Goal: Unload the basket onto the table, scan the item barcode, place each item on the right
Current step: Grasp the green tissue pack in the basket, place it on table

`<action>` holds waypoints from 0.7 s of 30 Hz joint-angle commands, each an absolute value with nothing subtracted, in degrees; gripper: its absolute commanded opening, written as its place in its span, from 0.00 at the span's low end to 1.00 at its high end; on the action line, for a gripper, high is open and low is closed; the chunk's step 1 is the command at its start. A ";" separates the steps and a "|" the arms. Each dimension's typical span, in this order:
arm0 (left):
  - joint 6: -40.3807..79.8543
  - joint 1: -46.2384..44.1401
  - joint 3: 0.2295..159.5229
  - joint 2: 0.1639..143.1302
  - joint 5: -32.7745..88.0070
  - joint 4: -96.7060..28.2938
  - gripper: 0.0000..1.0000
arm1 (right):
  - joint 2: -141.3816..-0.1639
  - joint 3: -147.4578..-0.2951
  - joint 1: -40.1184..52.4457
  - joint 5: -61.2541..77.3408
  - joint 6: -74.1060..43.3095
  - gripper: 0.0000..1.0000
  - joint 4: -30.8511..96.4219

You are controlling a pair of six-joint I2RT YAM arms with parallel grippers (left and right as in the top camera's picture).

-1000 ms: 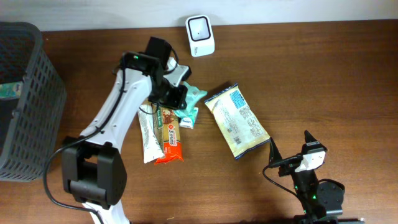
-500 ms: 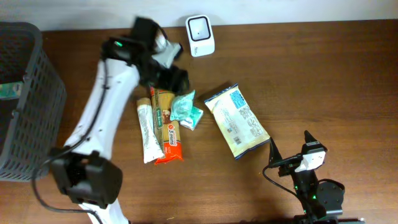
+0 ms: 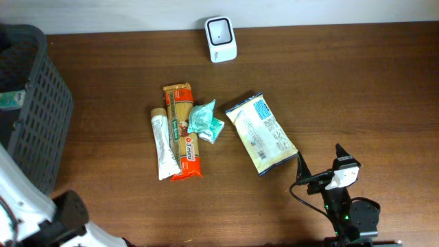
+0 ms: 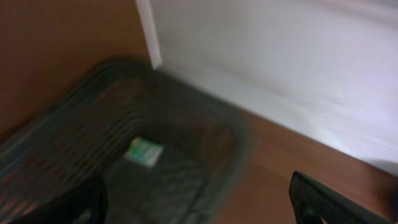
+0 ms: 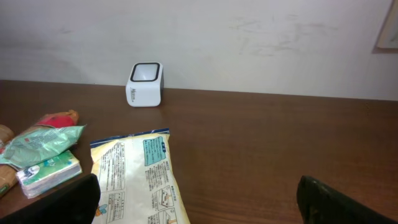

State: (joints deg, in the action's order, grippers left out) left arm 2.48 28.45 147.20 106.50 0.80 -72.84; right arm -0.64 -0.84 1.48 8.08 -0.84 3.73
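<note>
Scanner (image 3: 221,39) upright, basket (image 3: 42,116) at left w/ green pkt (image 4: 143,151) inside (blurred)

Even light, motion-blurred left wrist view

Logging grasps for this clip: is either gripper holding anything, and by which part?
Nothing is held. The left gripper is open, empty, facing the basket; the right gripper is open and empty too.

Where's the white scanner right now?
Overhead view: the white scanner stands at the top centre of the table, beyond the teal packet and the yellow bag.
</note>
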 commanded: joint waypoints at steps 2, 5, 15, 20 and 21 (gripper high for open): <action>3.46 35.29 142.06 113.89 0.71 -72.03 0.90 | -0.21 -0.32 1.06 8.40 -0.64 0.99 3.70; 3.42 37.10 137.08 118.56 0.19 -69.25 0.90 | -0.21 -0.32 1.06 8.40 -0.64 0.99 3.70; -2.96 37.28 134.98 132.53 -0.27 -59.42 0.89 | -0.21 -0.32 1.06 8.43 -0.64 0.99 3.70; -7.68 37.23 134.98 137.27 -0.21 -56.05 0.90 | -0.21 -0.32 1.06 8.40 -0.64 0.99 3.70; -9.15 37.19 134.98 137.97 -0.03 -55.46 0.92 | -0.21 -0.32 1.06 8.40 -0.64 0.99 3.70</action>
State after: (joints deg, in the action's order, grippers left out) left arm -4.62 37.26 134.98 136.05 -0.05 -56.73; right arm -0.62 -0.84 1.48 8.08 -0.86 3.75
